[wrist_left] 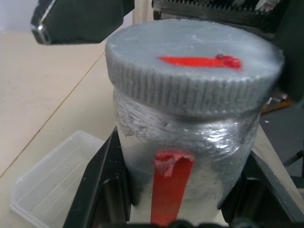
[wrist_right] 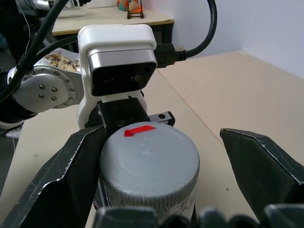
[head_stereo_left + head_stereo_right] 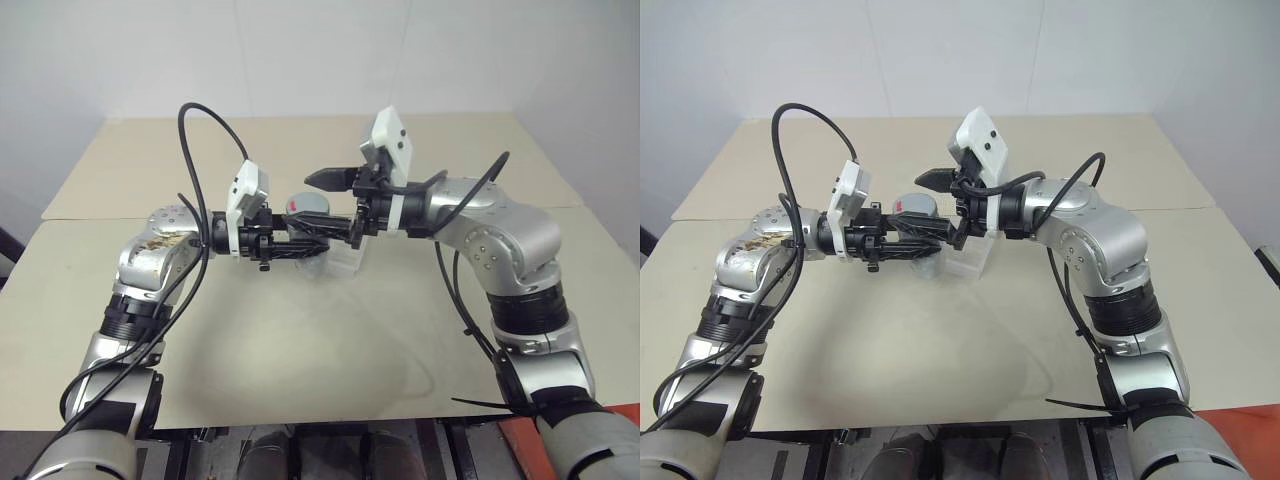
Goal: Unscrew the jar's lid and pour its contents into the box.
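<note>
Lit evenly and brightly from overhead, with pale walls and a beige table showing no harsh glare. Casting only faint, soft shadows on the near part of the table under the arms. Staying fairly sharp at close range in the left wrist view: the jar and its lid looking clear, the box hazy. Staying sharp in the head views.
</note>
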You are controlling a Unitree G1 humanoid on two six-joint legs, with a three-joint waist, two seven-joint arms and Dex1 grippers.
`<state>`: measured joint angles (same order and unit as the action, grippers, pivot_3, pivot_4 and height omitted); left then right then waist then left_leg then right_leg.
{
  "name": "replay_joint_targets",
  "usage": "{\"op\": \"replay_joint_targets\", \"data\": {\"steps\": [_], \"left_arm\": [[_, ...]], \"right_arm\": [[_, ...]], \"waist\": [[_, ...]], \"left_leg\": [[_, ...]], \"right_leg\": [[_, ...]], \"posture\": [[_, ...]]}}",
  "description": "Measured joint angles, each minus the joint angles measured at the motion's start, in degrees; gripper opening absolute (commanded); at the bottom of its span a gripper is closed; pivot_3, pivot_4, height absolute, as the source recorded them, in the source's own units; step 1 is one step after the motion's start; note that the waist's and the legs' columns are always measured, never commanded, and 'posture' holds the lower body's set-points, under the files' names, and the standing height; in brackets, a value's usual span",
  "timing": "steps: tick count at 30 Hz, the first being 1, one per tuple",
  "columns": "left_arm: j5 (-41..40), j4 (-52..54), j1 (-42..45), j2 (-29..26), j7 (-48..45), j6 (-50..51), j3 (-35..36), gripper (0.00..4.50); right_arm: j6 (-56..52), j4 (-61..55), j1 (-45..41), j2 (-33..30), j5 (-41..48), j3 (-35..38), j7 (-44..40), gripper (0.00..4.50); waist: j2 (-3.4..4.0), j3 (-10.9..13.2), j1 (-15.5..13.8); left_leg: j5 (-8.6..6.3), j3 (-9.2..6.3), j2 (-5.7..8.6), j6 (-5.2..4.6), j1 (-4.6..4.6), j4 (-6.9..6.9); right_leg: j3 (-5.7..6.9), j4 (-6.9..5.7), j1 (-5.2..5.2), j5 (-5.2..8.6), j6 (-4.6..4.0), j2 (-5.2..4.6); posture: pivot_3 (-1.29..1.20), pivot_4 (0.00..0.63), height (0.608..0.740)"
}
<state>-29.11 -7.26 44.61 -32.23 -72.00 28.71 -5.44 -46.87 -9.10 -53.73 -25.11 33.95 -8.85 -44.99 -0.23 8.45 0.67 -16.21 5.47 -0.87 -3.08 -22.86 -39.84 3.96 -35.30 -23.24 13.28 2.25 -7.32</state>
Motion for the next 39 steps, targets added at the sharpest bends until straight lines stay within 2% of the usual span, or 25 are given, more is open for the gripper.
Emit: {"op": "replay_joint_targets", "data": {"steps": [2,6,12,14,20,22,26,28,32,35,39], "left_arm": [[0.1,0.0,0.0,0.0,0.0,0.0,0.0,1.93],[0.9,-0.1,0.0,0.0,0.1,-0.5,0.0,1.93],[1.8,-1.2,0.1,0.1,-1.6,-4.2,0.1,1.93],[1.6,-2.0,0.3,0.1,-4.5,-6.2,0.1,1.93],[-1.5,-2.4,3.1,-0.1,-17.5,-10.0,-3.0,1.93],[-2.9,-2.4,3.5,-0.8,-18.3,-10.7,-4.8,1.93],[-4.5,-3.2,3.7,-3.5,-18.3,-12.2,-7.3,1.93],[-4.5,-4.2,3.7,-3.5,-18.3,-12.9,-7.4,1.93],[-4.4,-4.5,3.7,-3.3,-18.6,-13.5,-6.9,1.93],[-3.3,-5.1,3.7,-3.4,-18.6,-13.6,-5.7,1.93],[0.2,-5.4,3.5,-4.9,-15.3,-14.0,-3.5,1.93]], "right_arm": [[-0.1,0.2,-0.1,0.0,0.0,0.0,-0.2,3.90],[-0.9,0.8,-0.6,0.0,0.1,-0.6,-1.5,2.76],[1.1,3.2,-1.5,0.0,-0.2,-0.8,-5.8,2.76],[5.0,5.8,-1.6,0.0,-0.3,-0.9,-10.7,2.76],[19.2,20.5,-7.1,0.1,1.1,-3.3,-39.1,2.76],[22.3,24.6,-9.2,-0.1,2.6,-5.7,-43.3,2.76],[29.8,31.2,-11.8,-0.6,6.1,-12.0,-44.7,2.76],[32.1,33.5,-12.7,-0.4,6.7,-13.4,-44.9,3.48],[33.6,36.4,-13.0,0.3,4.8,-12.3,-44.9,4.45],[33.9,35.0,-11.1,-0.2,2.2,-8.8,-43.1,4.45],[31.6,27.9,-4.4,-3.7,0.5,-2.9,-34.8,4.45]], "waist": [[0.00,0.0,0.0],[0.00,0.0,0.0],[0.00,0.0,0.0],[0.00,0.0,0.0],[0.00,0.0,0.1],[0.00,0.0,0.3],[0.02,0.0,0.7],[0.02,0.0,0.7],[0.02,0.0,0.2],[0.02,0.0,0.0],[0.02,0.0,-0.1]], "left_leg": [[0.00,0.00,0.00,0.00,0.00,0.00],[0.00,-0.01,0.00,0.00,0.00,0.00],[0.00,0.01,0.00,0.00,0.00,0.00],[0.00,0.02,0.01,-0.01,0.00,-0.01],[0.00,0.02,0.01,-0.02,0.02,-0.03],[0.00,0.00,-0.01,-0.02,0.03,-0.04],[0.00,-0.01,-0.02,-0.01,0.04,-0.04],[0.00,-0.01,-0.03,-0.01,0.02,-0.07],[0.00,-0.02,-0.03,-0.01,-0.01,-0.09],[0.00,-0.05,-0.04,-0.01,-0.05,-0.11],[0.00,-0.06,-0.04,-0.01,-0.05,-0.12]], "right_leg": [[0.00,0.00,0.00,0.00,0.00,0.00],[0.00,-0.01,0.00,0.00,0.00,0.00],[0.00,-0.01,0.00,0.00,0.00,0.00],[0.00,0.00,0.00,0.00,0.00,0.00],[-0.02,0.02,0.02,0.00,0.00,0.02],[-0.02,-0.01,0.01,0.00,0.00,0.03],[-0.05,-0.06,-0.02,0.00,0.00,0.02],[-0.04,-0.06,-0.02,0.00,0.00,0.02],[-0.02,-0.06,-0.02,0.00,0.00,0.02],[0.01,-0.05,-0.02,0.00,0.00,0.02],[0.04,-0.06,-0.02,0.00,0.00,0.00]], "posture": [[0.00,0.150,0.740],[0.00,0.150,0.740],[0.00,0.150,0.740],[0.00,0.150,0.740],[0.00,0.150,0.740],[0.00,0.150,0.740],[0.00,0.150,0.740],[0.00,0.150,0.740],[0.00,0.150,0.740],[0.00,0.150,0.740],[0.00,0.150,0.740]]}}
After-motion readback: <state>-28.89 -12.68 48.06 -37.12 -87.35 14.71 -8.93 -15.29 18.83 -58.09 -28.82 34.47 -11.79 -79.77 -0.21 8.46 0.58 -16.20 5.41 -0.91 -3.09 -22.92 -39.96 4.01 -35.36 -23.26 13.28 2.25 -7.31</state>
